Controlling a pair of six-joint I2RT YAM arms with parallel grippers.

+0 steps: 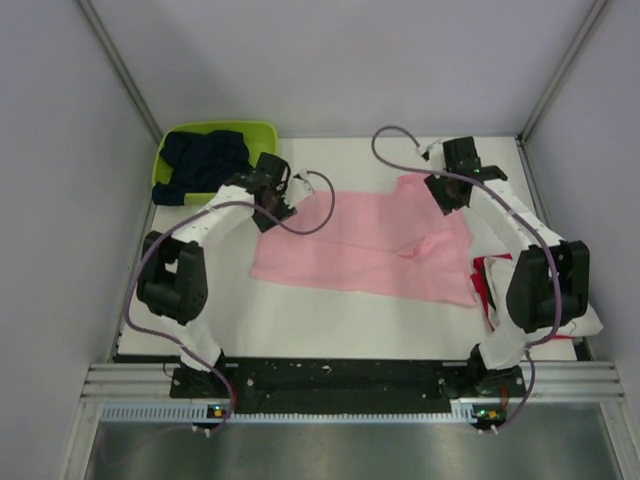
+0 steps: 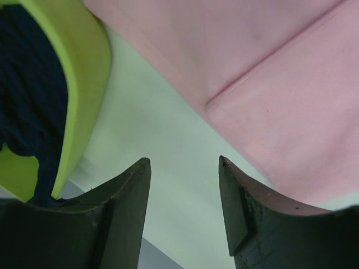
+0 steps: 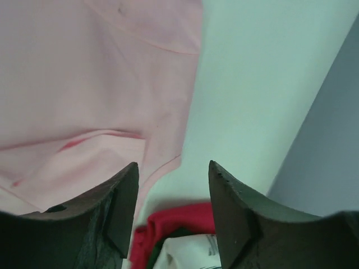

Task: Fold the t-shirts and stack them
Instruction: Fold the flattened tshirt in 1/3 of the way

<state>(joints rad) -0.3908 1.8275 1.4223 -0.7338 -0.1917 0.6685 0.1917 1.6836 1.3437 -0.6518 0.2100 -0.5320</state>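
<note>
Pink tee (image 1: 370,250) lies spread flat on table (image 1: 300,320) for folding, left tool (image 2: 184,162) and right tool (image 3: 173,165) both apart, empty, near its far corners.

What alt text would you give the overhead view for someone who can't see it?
A light pink t-shirt lies spread on a white table, the left arm and right arm reaching to its far corners. A navy shirt sits in a lime-green basket at far left; a red shirt and a white shirt lie at right.

One pink tee (image 1: 360,250), one navy tee (image 1: 205,160), one red tee (image 1: 484,283), one white tee (image 3: 188,256), one green basket (image 1: 262,130).
</note>
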